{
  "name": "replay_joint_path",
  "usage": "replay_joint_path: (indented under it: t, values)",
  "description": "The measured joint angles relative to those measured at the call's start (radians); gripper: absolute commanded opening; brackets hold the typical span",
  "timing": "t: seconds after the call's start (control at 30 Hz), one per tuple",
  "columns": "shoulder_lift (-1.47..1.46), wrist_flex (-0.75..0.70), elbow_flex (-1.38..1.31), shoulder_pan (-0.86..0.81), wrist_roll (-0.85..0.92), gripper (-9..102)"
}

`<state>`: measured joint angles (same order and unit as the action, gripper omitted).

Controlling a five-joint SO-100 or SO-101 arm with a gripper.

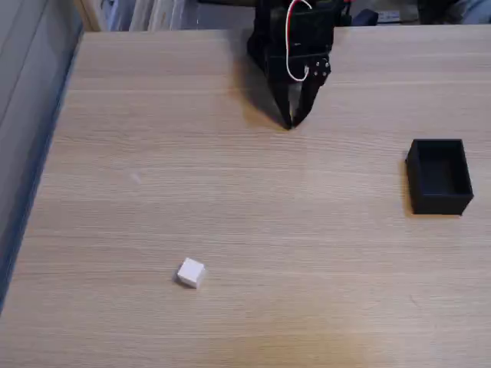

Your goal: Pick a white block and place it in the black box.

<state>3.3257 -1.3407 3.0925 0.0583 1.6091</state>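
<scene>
While arm (295, 46) hangs at far edge, jaws closed, pointing down.

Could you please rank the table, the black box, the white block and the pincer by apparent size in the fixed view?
1. table
2. pincer, though its overhead foreshortening makes this uncertain against the box
3. black box
4. white block

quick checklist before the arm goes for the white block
1. White block free on the table, nothing touching it: ok.
2. Gripper empty: ok; fingertips meet at a point, so it is shut.
3. Gripper open for the grasp: not ok.
4. Path from gripper to block unobstructed: ok.
5. Black box upright, open top, empty: ok.
6. Block's tilt relative to the gripper: cannot tell.
</scene>
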Motion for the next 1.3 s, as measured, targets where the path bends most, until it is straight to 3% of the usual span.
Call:
replay_joint_path:
  t: [1.3]
  values:
    - [0.000, 0.002, -0.002, -0.015, 0.061, 0]
